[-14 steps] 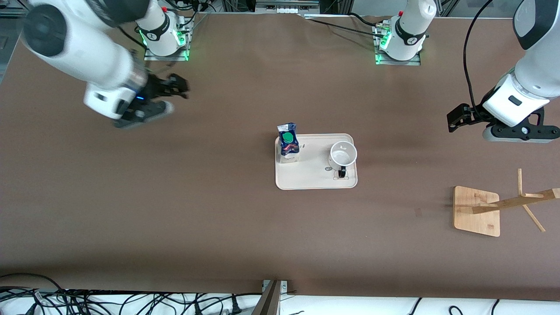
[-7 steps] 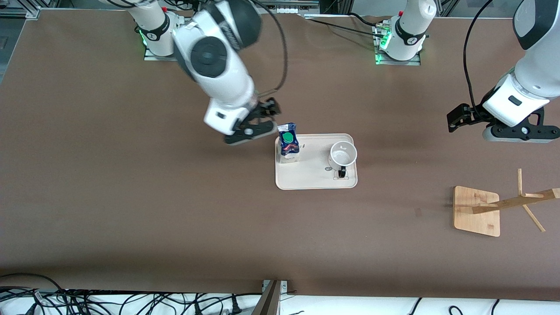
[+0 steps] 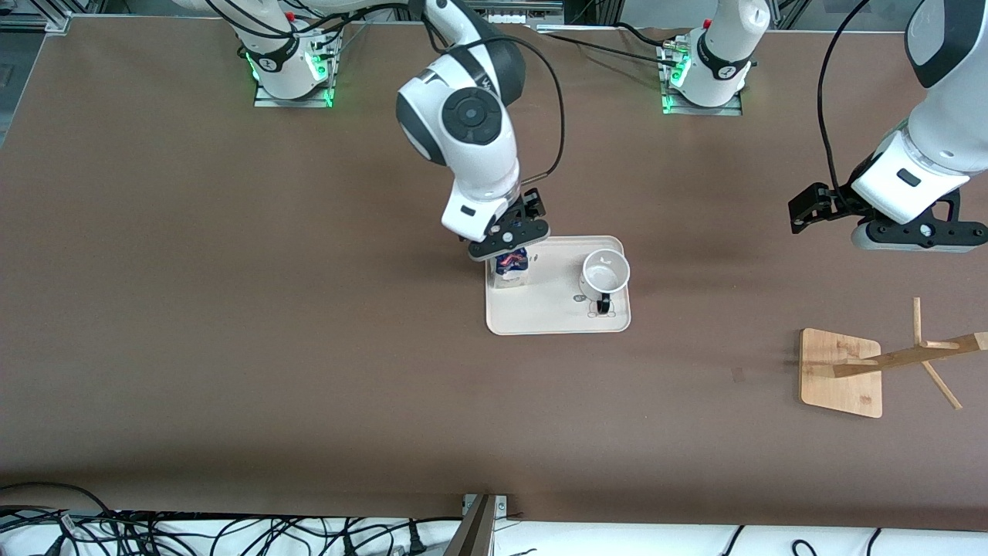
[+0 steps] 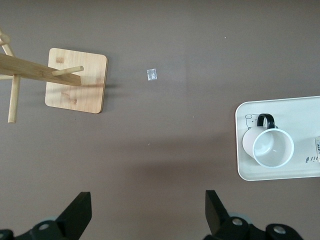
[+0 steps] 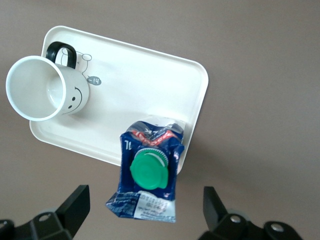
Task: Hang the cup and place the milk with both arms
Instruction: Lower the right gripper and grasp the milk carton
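Near the middle of the front view, slightly toward its upper half, the right claw (image 3: pixel 510 241) hangs directly over the milk (image 3: pixel 510 269), a small dark-blue and white gable-top carton with a round green cap. Its two black fingers (image 5: pixel 75 205) are spread wide apart, one on each side of the carton's top in the right wrist view, with clear gaps to it. The carton stands upright on a cream rectangular plastic tray (image 3: pixel 548 315) on the brown bench (image 3: pixel 309 347), at the tray's end toward the right arm. At the tray's other end sits the cup (image 3: pixel 604 276), a small white mug with a thin black loop handle and a smiley face, upright and well apart from the carton. Lower right in the front view stands a light wooden mug rack (image 3: pixel 843 371) with a square base and slanted pegs. Above it, at the right edge, the left claw (image 4: pixel 147 212) waits over bare bench, fingers wide apart.
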